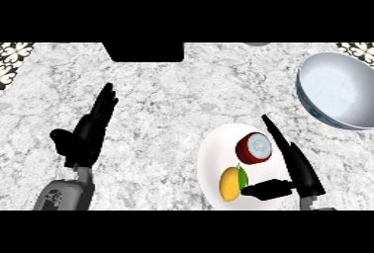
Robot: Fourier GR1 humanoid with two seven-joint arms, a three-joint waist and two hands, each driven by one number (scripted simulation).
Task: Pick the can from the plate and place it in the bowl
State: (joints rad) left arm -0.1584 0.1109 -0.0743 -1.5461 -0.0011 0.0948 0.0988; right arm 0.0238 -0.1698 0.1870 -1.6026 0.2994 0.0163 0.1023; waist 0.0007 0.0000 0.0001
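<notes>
Red-sided, the can (254, 148) sits on the plate (213, 157) — we have our right hand (296, 168) just beside it, fingers straight, holding nothing — lift and bowl (337, 91) drop remain.

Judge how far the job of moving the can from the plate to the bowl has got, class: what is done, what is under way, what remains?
Done: nothing. The can stands on the white plate beside a yellow fruit.
Under way: the right hand is open, fingers alongside the can, thumb over the plate. The left hand rests open at the left.
Left: grasping, lifting and placing the can in the bowl.
</notes>
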